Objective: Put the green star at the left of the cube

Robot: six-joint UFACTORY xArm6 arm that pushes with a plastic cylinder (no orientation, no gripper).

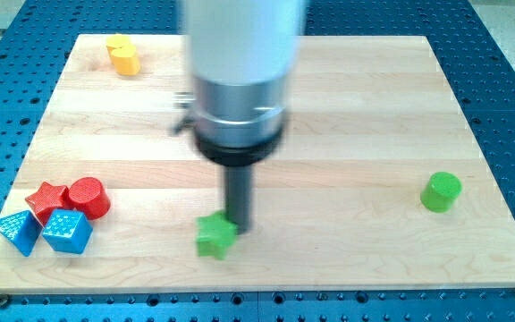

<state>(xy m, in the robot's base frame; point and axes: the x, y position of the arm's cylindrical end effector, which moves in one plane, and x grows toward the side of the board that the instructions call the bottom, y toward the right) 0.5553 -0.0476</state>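
Note:
The green star [215,238] lies low on the wooden board [347,107], left of its middle. My tip [239,226] stands right against the star's upper right side. The blue cube [67,232] sits near the board's lower left corner, well to the left of the star. It has a blue triangular block [18,232] on its left. A red star [48,198] and a red cylinder [89,197] sit just above it.
A green cylinder [441,191] stands alone at the view's right. A yellow block [123,55] sits near the board's top left corner. A blue perforated table surrounds the board.

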